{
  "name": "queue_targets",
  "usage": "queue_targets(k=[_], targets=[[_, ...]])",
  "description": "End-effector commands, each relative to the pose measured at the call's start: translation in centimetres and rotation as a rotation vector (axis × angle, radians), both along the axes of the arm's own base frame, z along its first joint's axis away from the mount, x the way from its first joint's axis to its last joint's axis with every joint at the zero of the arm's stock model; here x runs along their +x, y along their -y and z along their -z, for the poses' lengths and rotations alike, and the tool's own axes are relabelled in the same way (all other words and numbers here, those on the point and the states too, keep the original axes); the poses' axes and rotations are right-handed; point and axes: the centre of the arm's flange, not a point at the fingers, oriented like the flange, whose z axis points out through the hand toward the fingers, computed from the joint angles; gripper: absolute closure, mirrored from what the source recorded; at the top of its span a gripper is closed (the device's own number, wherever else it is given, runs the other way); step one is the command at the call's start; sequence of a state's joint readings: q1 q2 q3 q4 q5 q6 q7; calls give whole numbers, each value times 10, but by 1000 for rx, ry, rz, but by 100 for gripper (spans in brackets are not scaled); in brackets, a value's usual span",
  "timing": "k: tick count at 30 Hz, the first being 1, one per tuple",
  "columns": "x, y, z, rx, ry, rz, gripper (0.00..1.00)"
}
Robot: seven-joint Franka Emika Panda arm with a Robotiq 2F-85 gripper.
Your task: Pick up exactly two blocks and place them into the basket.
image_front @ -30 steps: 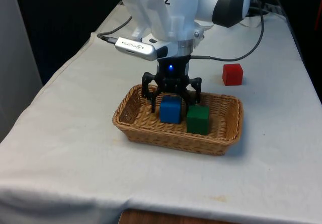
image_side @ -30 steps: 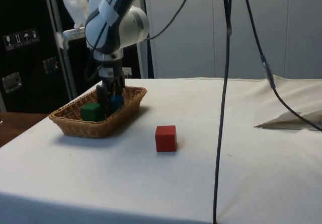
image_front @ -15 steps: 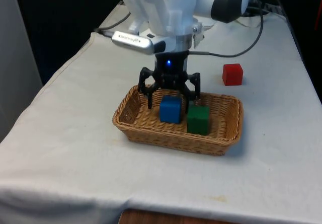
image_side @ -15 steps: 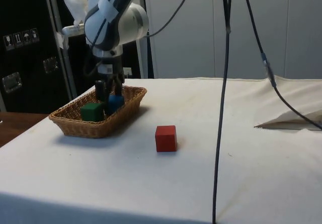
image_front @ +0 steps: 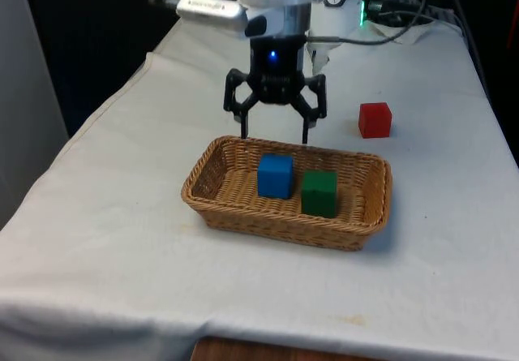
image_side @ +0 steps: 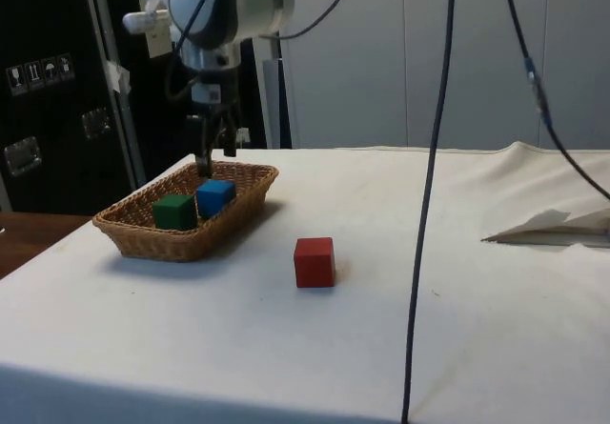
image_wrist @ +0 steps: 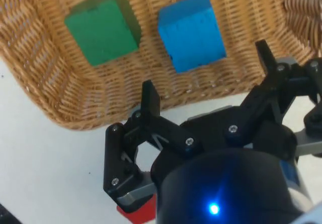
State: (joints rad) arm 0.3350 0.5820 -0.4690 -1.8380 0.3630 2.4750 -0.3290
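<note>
A wicker basket sits on the white cloth and holds two blocks side by side. The blue block and the green block rest on the basket's floor. My gripper hangs open and empty above the basket's far rim, lifted clear of the blue block. A red block stands on the cloth outside the basket, beyond its far right corner in the front view.
A black cable hangs down across the side view near the red block. A fold of cloth lies at the side view's right. More cables trail at the table's far end.
The gripper has risen from around the blue block inside the basket to above its far rim, leaving the blue block resting beside the green one.
</note>
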Motion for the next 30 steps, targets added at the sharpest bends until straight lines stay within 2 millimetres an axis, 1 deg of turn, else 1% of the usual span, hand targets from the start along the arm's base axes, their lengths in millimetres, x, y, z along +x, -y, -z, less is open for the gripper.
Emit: queue_targets(k=[1,7,8,10,15,24,29,30], targets=[[-5,0,-5,-8,-3,3,0],[-19,1,-20,-12,-2,0,0],[-16,1,-18,-1,-2,-5,0],[-25,2,-26,-13,-2,-3,0],[-37,2,-34,-15,0,-9,0],[-61,6,-45,4,-2,-20,0],[-77,10,-50,0,6,-19,0],[-83,12,-51,2,10,-20,0]])
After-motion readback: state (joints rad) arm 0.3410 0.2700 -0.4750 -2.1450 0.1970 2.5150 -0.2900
